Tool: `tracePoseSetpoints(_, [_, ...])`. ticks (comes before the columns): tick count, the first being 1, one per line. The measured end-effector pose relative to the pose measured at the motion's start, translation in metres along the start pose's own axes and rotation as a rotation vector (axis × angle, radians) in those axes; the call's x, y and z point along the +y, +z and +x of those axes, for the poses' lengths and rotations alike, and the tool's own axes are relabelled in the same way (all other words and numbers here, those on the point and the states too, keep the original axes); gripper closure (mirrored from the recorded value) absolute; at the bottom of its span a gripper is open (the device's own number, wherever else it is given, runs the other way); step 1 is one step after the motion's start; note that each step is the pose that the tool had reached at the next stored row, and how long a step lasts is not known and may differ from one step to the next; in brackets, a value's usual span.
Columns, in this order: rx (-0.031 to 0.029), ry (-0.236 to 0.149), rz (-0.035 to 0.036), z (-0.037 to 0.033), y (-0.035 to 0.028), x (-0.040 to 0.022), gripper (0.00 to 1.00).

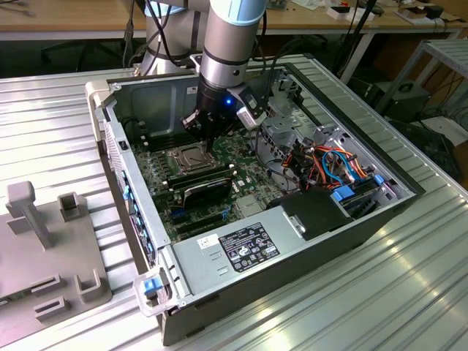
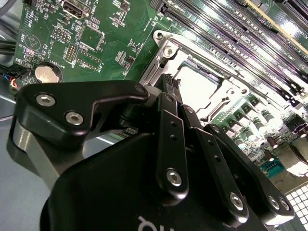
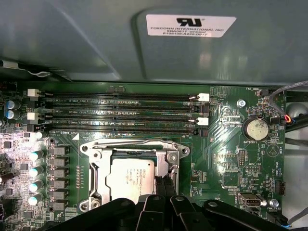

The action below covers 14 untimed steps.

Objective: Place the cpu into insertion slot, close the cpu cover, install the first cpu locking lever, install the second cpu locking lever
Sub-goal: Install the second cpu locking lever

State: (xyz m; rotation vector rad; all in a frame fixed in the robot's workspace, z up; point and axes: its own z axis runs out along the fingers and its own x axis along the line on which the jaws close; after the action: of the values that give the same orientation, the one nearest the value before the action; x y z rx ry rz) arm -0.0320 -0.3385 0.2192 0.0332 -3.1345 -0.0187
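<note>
Fingertips of the gripper (image 3: 165, 185) stood pinched together, empty, beside the seated cpu (image 3: 133, 179); cpu cover (image 3: 171, 156) apparently down; lever work wanted steady downward pressure.

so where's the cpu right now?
The cpu sits in the insertion slot on the green motherboard, beside the memory slots in the first wrist view, directly under the gripper in the exterior view.

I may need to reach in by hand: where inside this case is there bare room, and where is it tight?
Open: the case floor behind the memory slots, and the power supply's flat top. Crowded: the gripper sits over the cpu and cpu cover; cables fill the exterior view's right.
</note>
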Motion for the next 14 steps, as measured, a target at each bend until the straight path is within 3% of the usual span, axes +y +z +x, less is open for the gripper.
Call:
tracePoseSetpoints(5, [0.0000, 0.000, 0.0000, 0.0000, 0.0000, -0.0004, 0.89])
tracePoseSetpoints(6, [0.0002, 0.000, -0.0001, 0.0001, -0.0001, -0.0075, 0.89])
tracePoseSetpoints(7, [0.0054, 0.000, 0.0000, -0.0074, -0.0003, -0.0087, 0.89])
tracePoseSetpoints(9, [0.0064, 0.000, 0.0014, -0.0095, -0.0006, -0.0104, 0.89])
tracePoseSetpoints(14, [0.0063, 0.000, 0.0014, -0.0095, -0.0097, -0.0105, 0.89])
